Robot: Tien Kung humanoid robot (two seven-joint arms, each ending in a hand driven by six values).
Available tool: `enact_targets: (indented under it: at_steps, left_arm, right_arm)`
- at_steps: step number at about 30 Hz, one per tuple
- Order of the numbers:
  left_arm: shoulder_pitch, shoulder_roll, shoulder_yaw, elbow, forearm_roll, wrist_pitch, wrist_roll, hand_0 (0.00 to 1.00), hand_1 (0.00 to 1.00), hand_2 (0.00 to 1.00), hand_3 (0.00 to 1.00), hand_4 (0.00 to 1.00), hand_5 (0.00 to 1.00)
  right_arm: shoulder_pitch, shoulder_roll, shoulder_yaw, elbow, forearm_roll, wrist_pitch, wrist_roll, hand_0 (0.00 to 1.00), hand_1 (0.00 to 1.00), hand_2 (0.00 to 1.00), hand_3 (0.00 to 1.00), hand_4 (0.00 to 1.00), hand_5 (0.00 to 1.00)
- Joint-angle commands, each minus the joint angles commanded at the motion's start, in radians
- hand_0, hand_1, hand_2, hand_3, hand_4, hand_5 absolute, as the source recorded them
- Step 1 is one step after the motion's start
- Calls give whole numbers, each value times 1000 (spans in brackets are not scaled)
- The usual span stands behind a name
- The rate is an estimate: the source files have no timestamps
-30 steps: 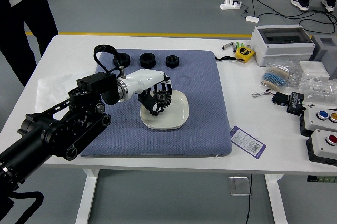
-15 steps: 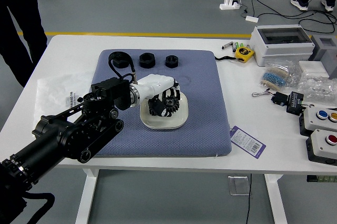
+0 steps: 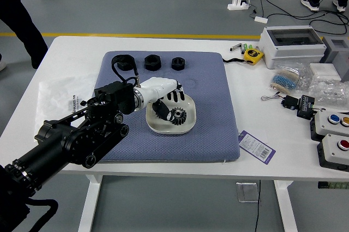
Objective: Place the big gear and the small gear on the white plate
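My left hand (image 3: 170,105) reaches in from the left over the white plate (image 3: 185,128). Its fingers are open, with the fingertips above the plate's far part and the thumb lower, over its left part. Just beside the thumb, a dark toothed gear (image 3: 178,116) lies on the plate, apart from the raised fingers. I see only this one gear; whether another is under the hand I cannot tell. The right arm is out of view.
Behind the plate, three black round or hexagonal parts (image 3: 152,62) stand in a row on the blue-grey mat (image 3: 212,143). A tape measure (image 3: 253,55), a white box (image 3: 291,45) and button boxes (image 3: 334,149) are on the right. A person's leg (image 3: 20,20) shows at upper left.
My left hand moved right, then its fingers opened and let go of the gear, now lying on the plate. The plate shifted very slightly right. The person at upper left moved further left.
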Motion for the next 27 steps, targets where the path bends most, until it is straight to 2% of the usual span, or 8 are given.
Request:
enact_targets:
  at_steps: [10, 12, 17, 18, 19, 23, 24, 27]
  left_arm:
    - [8, 4, -17, -7, -6, 49, -14, 539, 674, 750, 861, 998, 254]
    - [16, 9, -39, -19, -3, 69, -17, 535, 668, 743, 851, 998, 271]
    - [55, 15, -139, -56, 0, 119, -27, 535, 668, 743, 851, 998, 271]
    - [72, 15, -169, -68, -5, 135, -30, 511, 634, 694, 746, 916, 246]
    - [94, 14, -204, -82, -17, 152, -31, 511, 634, 694, 746, 916, 246]
    - [172, 10, -354, -128, -128, 205, -24, 511, 634, 694, 746, 916, 246]
    - [186, 10, -384, -135, -160, 211, -22, 468, 563, 598, 650, 846, 254]
    - [242, 17, -475, -179, -269, 201, 5, 468, 563, 598, 650, 846, 254]
  right_arm:
    - [-9, 2, 3, 0, -2, -1, -1, 684, 659, 738, 586, 804, 715]
    - [-11, 3, 3, 0, -2, -1, -1, 684, 659, 738, 587, 805, 715]
    - [-15, 3, 3, -2, -3, 0, 0, 684, 659, 738, 587, 805, 715]
    - [-16, 4, 1, -2, -1, 1, 1, 685, 659, 738, 586, 805, 715]
    - [-17, 4, 0, -2, 2, 1, 2, 685, 659, 738, 586, 805, 715]
    - [-20, 5, -8, -4, 20, 3, 8, 685, 659, 738, 586, 805, 715]
    - [-20, 5, -10, -4, 22, 3, 9, 685, 658, 738, 586, 805, 714]
    - [-20, 4, -15, -6, 35, 4, 13, 685, 658, 738, 586, 805, 714]
